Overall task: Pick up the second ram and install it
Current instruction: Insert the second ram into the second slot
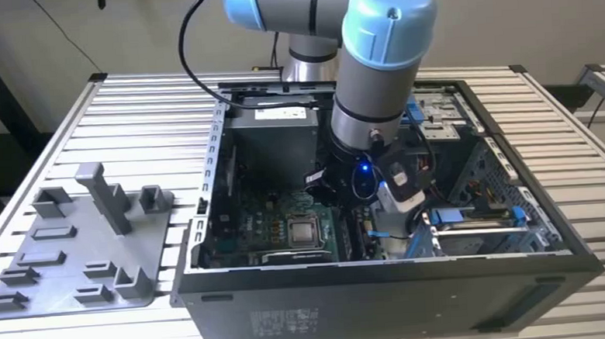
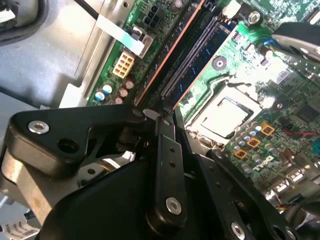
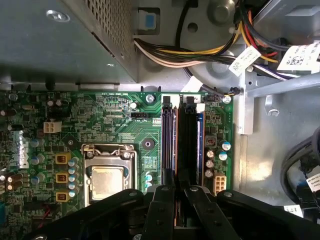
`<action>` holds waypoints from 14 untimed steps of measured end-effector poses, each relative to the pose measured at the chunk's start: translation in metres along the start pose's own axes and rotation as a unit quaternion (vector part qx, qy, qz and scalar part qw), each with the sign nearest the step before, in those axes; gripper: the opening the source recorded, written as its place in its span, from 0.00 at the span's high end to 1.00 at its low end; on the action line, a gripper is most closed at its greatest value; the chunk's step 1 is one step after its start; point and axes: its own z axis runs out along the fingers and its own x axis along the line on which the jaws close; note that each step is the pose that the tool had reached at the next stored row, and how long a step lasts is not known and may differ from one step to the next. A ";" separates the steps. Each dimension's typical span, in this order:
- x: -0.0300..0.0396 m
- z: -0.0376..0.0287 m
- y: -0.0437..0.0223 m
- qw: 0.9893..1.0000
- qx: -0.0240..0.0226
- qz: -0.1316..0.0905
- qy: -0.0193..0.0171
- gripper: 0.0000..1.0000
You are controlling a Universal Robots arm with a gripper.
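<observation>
The second ram [image 3: 174, 150] is a thin dark stick with a brownish edge, standing on edge along the memory slots of the green motherboard [image 3: 110, 125]. In the second wrist view the second ram [image 2: 169, 54] runs away from the fingertips along those slots. My gripper [image 3: 177, 189] is down inside the open computer case [image 1: 392, 289], its black fingers [image 3: 162, 210] drawn together on the middle of the stick. In the second wrist view the gripper [image 2: 161, 116] narrows to a tip there. Its lower edge is hidden in the slot.
The processor socket [image 3: 107, 180] lies beside the slots. Bundled power cables [image 3: 200, 50] and the power supply box [image 1: 275, 132] sit at the far end. A drive cage [image 1: 471, 223] is at the exterior view's right. A grey plastic tray [image 1: 79, 251] lies on the slatted table outside the case.
</observation>
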 end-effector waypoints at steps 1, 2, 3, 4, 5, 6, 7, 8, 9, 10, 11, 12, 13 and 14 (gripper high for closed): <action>0.0000 0.0001 0.0001 1.000 0.000 0.000 0.000 0.86; -0.0001 0.0002 -0.0001 1.000 -0.001 0.000 0.000 0.86; -0.0001 0.0003 -0.0004 1.000 -0.001 0.000 0.000 0.86; -0.0001 0.0003 -0.0006 1.000 -0.001 0.000 0.000 0.86; -0.0001 0.0004 -0.0010 1.000 -0.001 0.000 0.000 0.86; -0.0001 0.0003 -0.0011 1.000 -0.001 0.000 0.000 0.86; -0.0001 0.0005 -0.0012 1.000 -0.001 0.000 0.000 0.86; -0.0001 0.0007 -0.0013 1.000 0.000 0.000 0.000 0.86; -0.0001 0.0009 -0.0014 1.000 0.000 0.000 0.000 0.86; -0.0001 0.0008 -0.0014 1.000 0.000 0.000 0.000 0.86; -0.0001 0.0009 -0.0014 1.000 0.000 0.000 0.000 0.86; -0.0001 0.0009 -0.0014 1.000 0.000 0.000 0.000 0.86; -0.0002 0.0009 -0.0014 1.000 0.000 0.000 0.000 0.86; -0.0002 0.0009 -0.0014 1.000 0.000 0.000 0.000 0.86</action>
